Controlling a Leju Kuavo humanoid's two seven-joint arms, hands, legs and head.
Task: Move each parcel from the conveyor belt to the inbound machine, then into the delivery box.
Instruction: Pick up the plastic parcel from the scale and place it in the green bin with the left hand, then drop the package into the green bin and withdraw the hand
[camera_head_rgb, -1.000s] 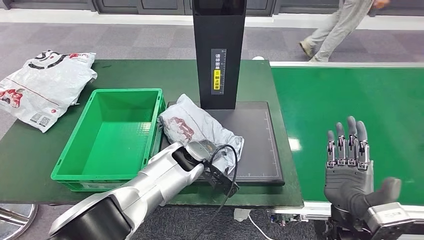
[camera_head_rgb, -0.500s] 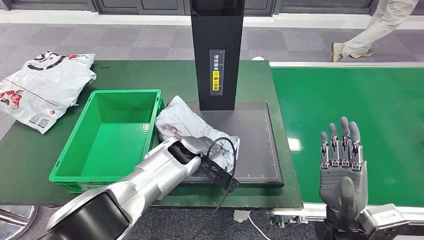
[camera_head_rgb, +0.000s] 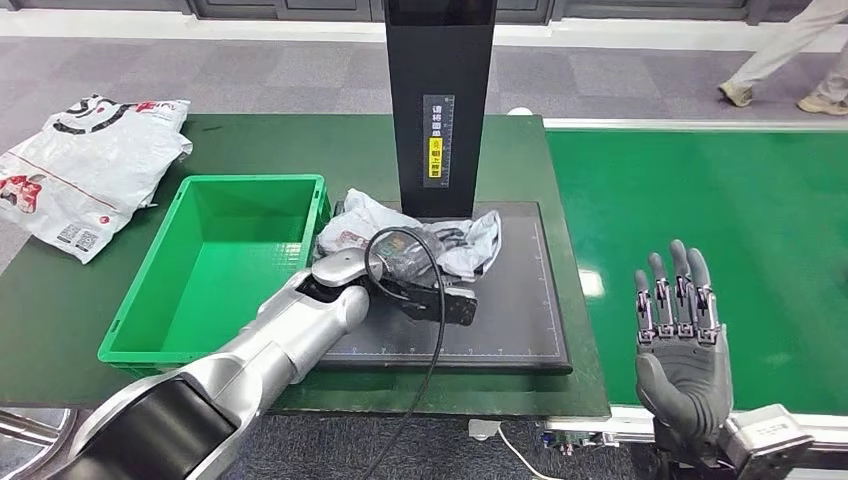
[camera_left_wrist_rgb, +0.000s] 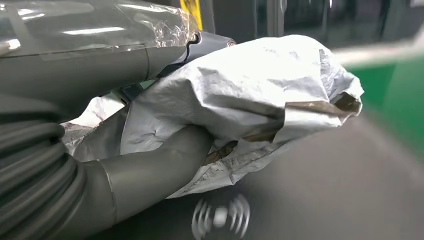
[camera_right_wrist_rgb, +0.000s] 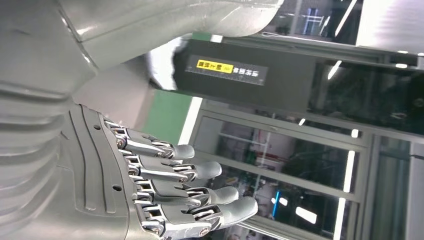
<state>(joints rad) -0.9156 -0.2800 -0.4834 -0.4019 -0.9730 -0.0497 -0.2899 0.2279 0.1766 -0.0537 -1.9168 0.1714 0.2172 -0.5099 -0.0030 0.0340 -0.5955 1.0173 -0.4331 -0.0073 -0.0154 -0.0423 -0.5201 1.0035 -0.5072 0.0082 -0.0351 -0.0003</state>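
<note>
A crumpled grey-white parcel (camera_head_rgb: 440, 238) lies on the black platform of the inbound machine (camera_head_rgb: 520, 320), close to its black column (camera_head_rgb: 438, 100). My left hand (camera_head_rgb: 415, 272) grips this parcel (camera_left_wrist_rgb: 250, 95); in the left wrist view the thumb (camera_left_wrist_rgb: 150, 172) presses into its underside. The green delivery box (camera_head_rgb: 225, 265) stands just left of the platform. My right hand (camera_head_rgb: 682, 345) is held up over the conveyor belt (camera_head_rgb: 720, 210), fingers (camera_right_wrist_rgb: 200, 170) straight and apart, holding nothing.
A white printed bag (camera_head_rgb: 85, 170) lies on the dark green table at the far left. A black cable (camera_head_rgb: 435, 310) loops over my left wrist. A person's legs (camera_head_rgb: 790, 55) pass on the floor beyond the belt, far right.
My left hand closed on the parcel and bunched it up beside the column. The right hand sank slightly. The person walked off to the right.
</note>
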